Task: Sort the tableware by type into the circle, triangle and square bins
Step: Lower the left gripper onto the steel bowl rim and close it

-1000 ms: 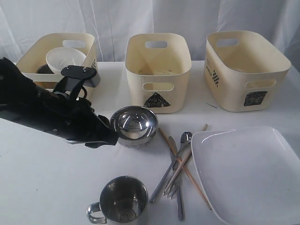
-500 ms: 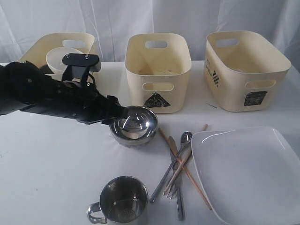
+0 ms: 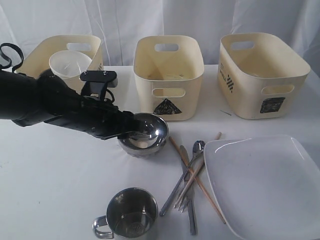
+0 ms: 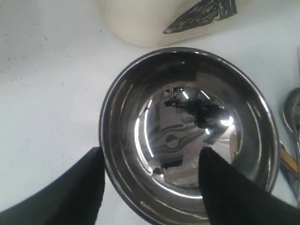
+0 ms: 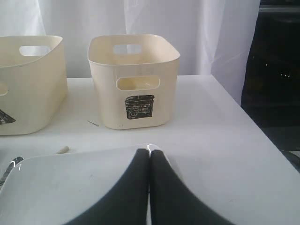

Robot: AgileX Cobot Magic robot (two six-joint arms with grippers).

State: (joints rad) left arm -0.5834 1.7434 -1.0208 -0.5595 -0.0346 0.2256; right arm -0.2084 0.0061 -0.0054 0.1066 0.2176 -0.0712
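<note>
Small white bowl [image 3: 70,64] lies in the far-left bin [image 3: 37,56]. Left gripper [image 3: 131,125], spread wide, is above the left part of the shiny steel bowl [image 3: 146,133], which stands just before the triangle bin [image 3: 168,75]; a mug [image 3: 131,214] stands nearer, cutlery [image 3: 189,175] to the right. Right gripper [image 5: 150,157], pressed closed, is above the plate [image 5: 70,187].

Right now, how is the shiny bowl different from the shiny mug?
The steel bowl is wide, low and handleless; the steel mug is narrower, taller and has a loop handle. The open left claw is above the bowl; the mug stands untouched. The bowl sits by the triangle bin; the mug sits nearer the camera. Both are shiny, upright and empty.
</note>
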